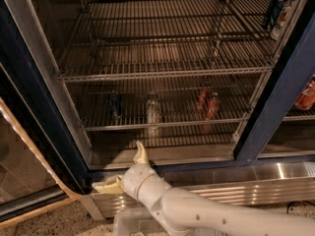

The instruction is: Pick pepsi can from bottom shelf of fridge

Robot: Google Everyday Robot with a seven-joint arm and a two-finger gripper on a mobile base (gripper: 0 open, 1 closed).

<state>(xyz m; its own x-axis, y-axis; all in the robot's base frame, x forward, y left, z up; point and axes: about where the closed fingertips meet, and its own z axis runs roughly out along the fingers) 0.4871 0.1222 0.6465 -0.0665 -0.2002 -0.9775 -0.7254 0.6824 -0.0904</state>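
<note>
Low in the frame, the gripper (118, 167) sits in front of the fridge (273, 100), level with the steel base panel (246, 182) and below the bottom shelf (187, 123). Its two pale fingers (141, 154) are splayed wide, one pointing up toward the shelf, the other out to the left; nothing between them. White arm (206, 215) enters from lower right. The pepsi can (115, 104) stands upright on the left part of the bottom shelf, set back from the front rail, well apart from the gripper. A clear bottle (153, 111) stands to the right of it, nearer the middle. Red cans (207, 102), probably two, stand close together farther right on the same shelf. The upper rack (162, 58) is brighter and wider, with tall cans (278, 6) at its far right corner.
</note>
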